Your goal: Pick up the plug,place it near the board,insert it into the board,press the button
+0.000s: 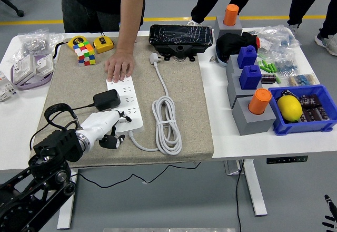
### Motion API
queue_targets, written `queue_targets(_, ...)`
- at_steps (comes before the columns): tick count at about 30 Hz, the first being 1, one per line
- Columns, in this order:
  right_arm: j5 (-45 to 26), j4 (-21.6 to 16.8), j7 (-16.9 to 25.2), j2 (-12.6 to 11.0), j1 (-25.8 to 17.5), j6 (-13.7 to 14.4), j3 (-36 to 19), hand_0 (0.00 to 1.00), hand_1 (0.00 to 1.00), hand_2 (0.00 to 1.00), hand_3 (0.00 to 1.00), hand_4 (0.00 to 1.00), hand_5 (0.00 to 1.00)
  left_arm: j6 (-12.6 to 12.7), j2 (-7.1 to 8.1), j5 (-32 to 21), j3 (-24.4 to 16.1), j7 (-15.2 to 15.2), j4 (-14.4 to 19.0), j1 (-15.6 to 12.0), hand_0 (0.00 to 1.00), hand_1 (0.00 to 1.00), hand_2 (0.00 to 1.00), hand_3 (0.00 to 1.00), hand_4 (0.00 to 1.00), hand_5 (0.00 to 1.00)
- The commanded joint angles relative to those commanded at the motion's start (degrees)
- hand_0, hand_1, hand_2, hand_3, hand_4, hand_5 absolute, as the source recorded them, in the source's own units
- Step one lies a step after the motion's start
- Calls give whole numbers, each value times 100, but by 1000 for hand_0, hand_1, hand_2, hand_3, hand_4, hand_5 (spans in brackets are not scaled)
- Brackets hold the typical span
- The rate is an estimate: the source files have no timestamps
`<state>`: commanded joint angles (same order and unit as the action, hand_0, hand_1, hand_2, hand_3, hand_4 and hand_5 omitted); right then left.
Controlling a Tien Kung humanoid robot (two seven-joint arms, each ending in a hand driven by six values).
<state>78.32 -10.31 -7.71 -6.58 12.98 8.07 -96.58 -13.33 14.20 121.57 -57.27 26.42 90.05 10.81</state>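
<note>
Just beyond left hand [108, 128]: plug [106, 99] (seated in board [126, 106])
</note>
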Motion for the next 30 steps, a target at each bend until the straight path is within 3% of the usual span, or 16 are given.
queue_targets(30,1,0,-4,1,-25,9,-3,998,848,755,792,998,998,-35,38,-9,200,-18,-69,-36,146,27,151,729,591,2)
